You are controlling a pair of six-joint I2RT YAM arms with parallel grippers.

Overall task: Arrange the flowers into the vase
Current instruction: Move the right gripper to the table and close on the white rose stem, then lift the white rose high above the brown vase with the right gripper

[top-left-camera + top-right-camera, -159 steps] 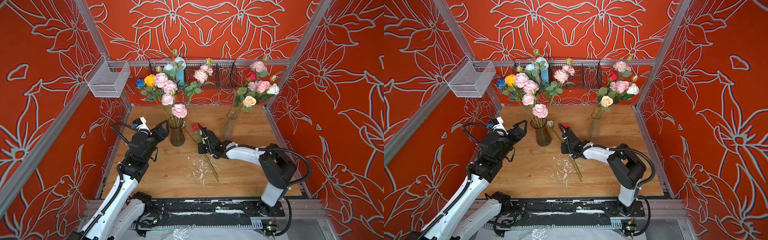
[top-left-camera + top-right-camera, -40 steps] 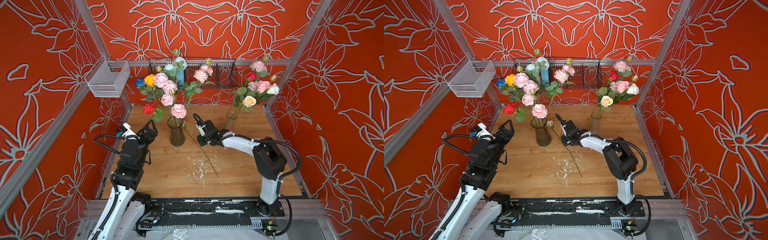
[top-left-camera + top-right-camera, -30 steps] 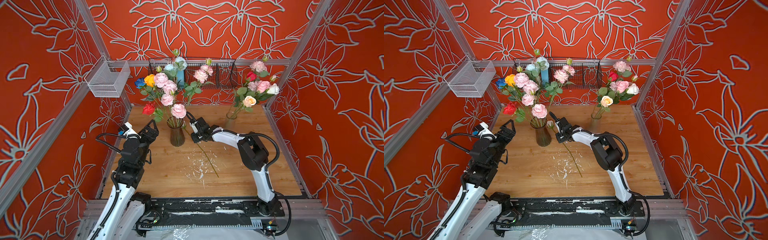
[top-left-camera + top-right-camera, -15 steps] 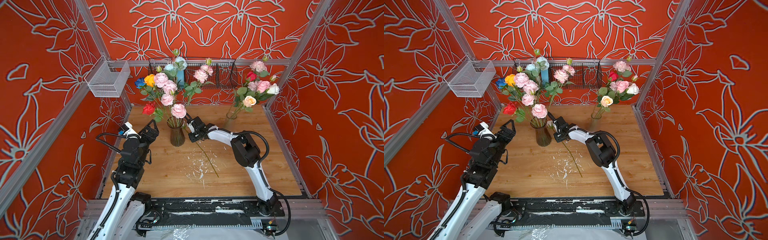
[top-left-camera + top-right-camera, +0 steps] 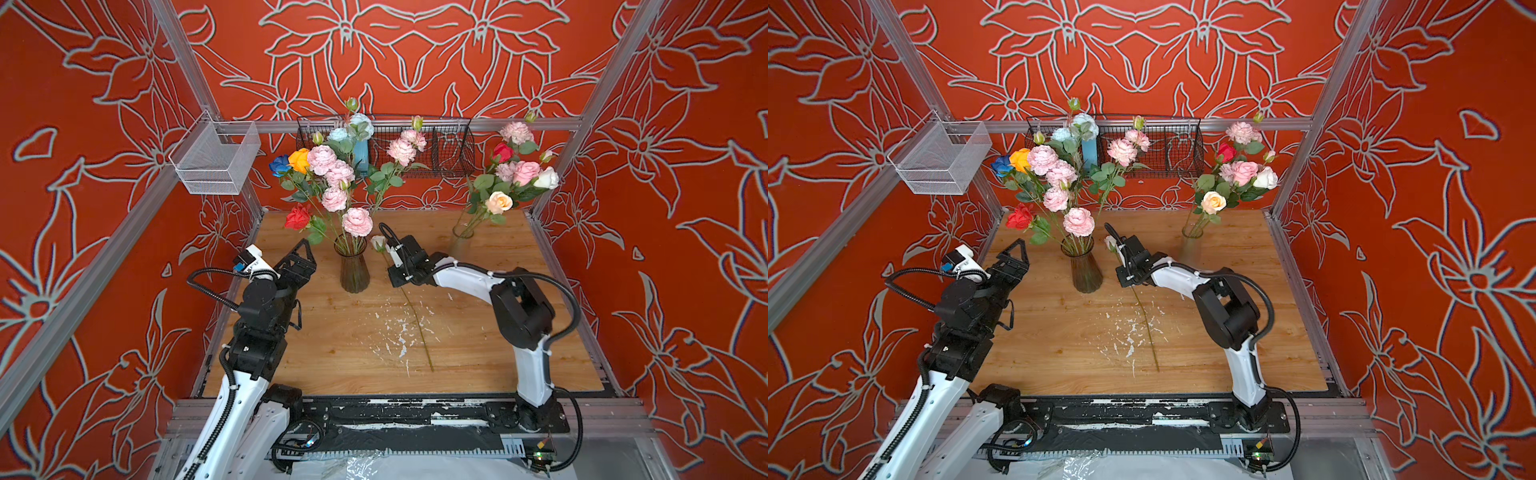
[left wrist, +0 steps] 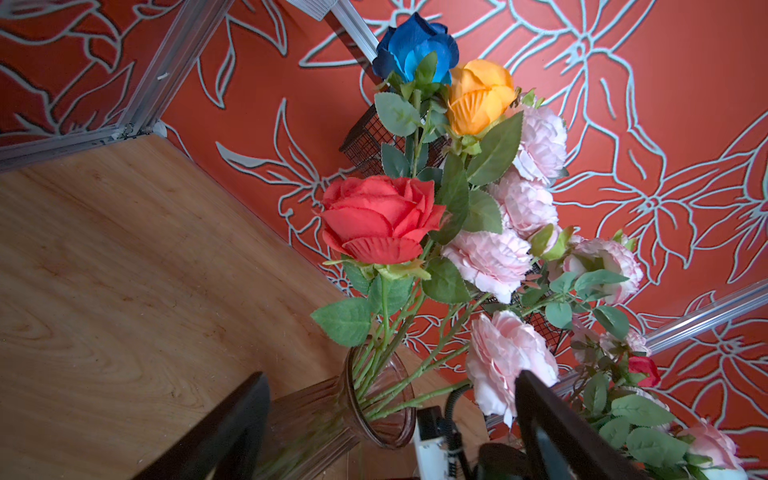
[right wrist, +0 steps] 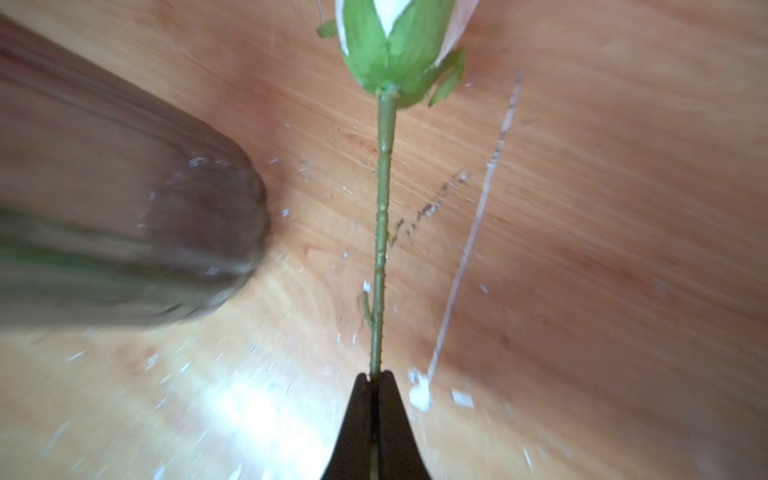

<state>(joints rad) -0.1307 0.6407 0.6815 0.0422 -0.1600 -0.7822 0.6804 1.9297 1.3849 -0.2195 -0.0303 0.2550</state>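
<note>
A white wire-mesh basket (image 5: 216, 160) hangs on the left wall. Below it the left gripper (image 5: 305, 255) hovers over the left side of the light wooden counter (image 5: 332, 345), its jaws spread wide and holding nothing. In its wrist view the same gripper (image 6: 390, 374) faces the dark ribbed glass vase (image 5: 354, 270).

That vase stands left of centre and holds most of the flowers (image 5: 332, 183). A red rose (image 5: 298, 216) sits lowest on the left, with a blue rose (image 5: 279, 165) and a yellow rose (image 5: 300, 160) above it and pink peonies (image 5: 357, 221) to their right (stems all inside the rim).

Just right of the vase, the right gripper (image 5: 395, 266) is pinched together on the thin green stem (image 7: 382, 208) of a white-budded flower (image 5: 378, 242). The long stem runs toward the near edge across white flecks (image 5: 399, 332). A black wire basket (image 5: 436, 149) hangs on the far wall. At the far right a clear glass vase (image 5: 461, 241) holds a second bunch (image 5: 515, 174).
</note>
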